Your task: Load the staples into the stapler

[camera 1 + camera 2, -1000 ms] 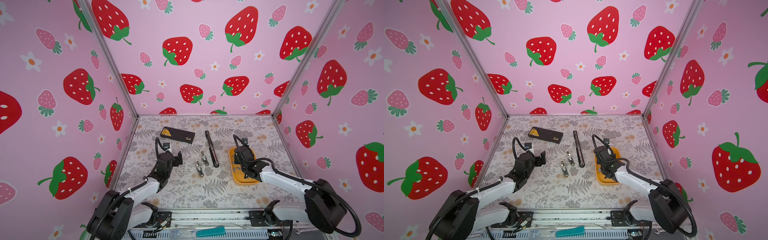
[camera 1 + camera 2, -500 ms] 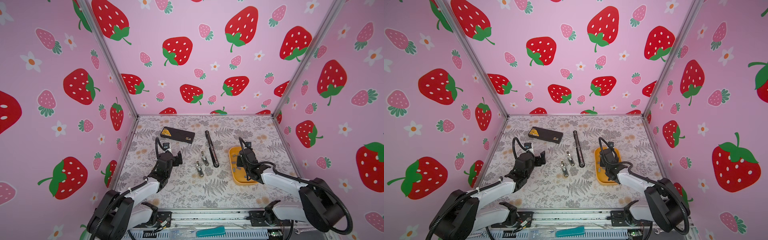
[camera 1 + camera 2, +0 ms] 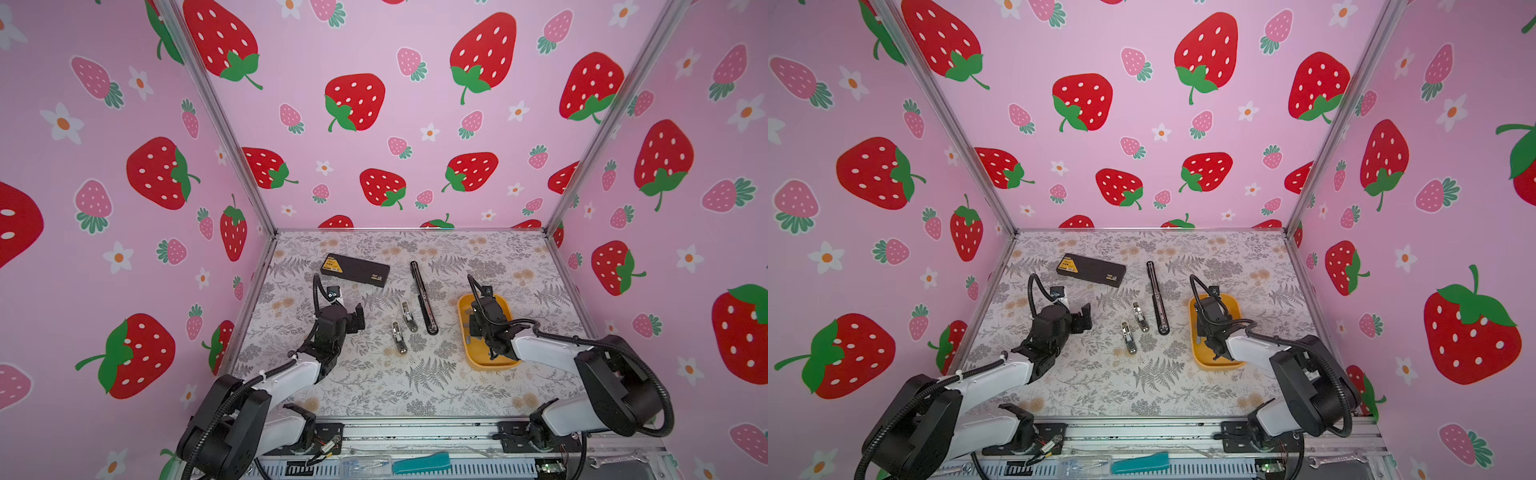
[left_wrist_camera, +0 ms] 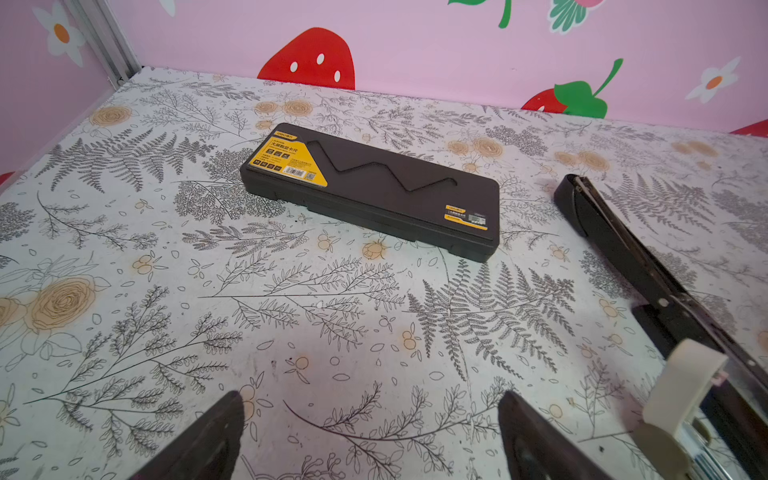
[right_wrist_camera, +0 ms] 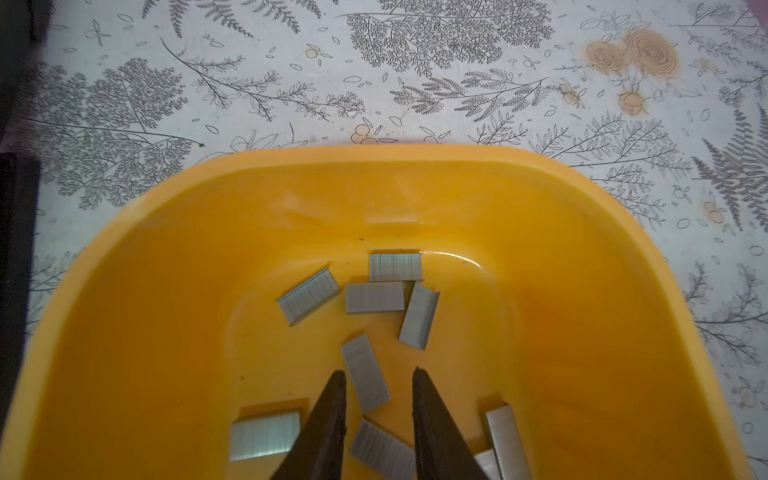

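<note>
The right gripper [image 5: 376,372] is down inside the yellow tray [image 5: 145,291] at the near right of the worktop [image 3: 374,386]. Its fingers [image 5: 328,415] stand narrow but apart. The staples [image 5: 375,297] lie loose on the tray floor, about nine short grey strips in sight. One strip [image 5: 365,365] lies slantwise between the fingertips, with a sliver of yellow showing on either side of it, so it is straddled rather than pinched. Other strips lie just outside each finger and further up the tray.

The left gripper [image 4: 370,395] hovers over bare worktop at the near left, its fingers wide and holding nothing.

Further in, two small silver metal pieces [image 3: 409,316] [image 3: 398,337] lie side by side near the middle. Just beyond them a long black stapler [image 3: 423,297] lies lengthwise, well apart from the tray, its metal rail showing.

Farthest back lies a flat black case [image 4: 395,187]. Its yellow label [image 4: 286,160] carries Chinese characters, a barcode and a QR square, under a small logo that seems to read "deli". A smaller label [image 4: 467,216] at the other end is too small to read.

Both arms have moved, the left one only slightly: half a second ago the right gripper stood further toward the tray's right side. The case, stapler and metal pieces lie as they did.
</note>
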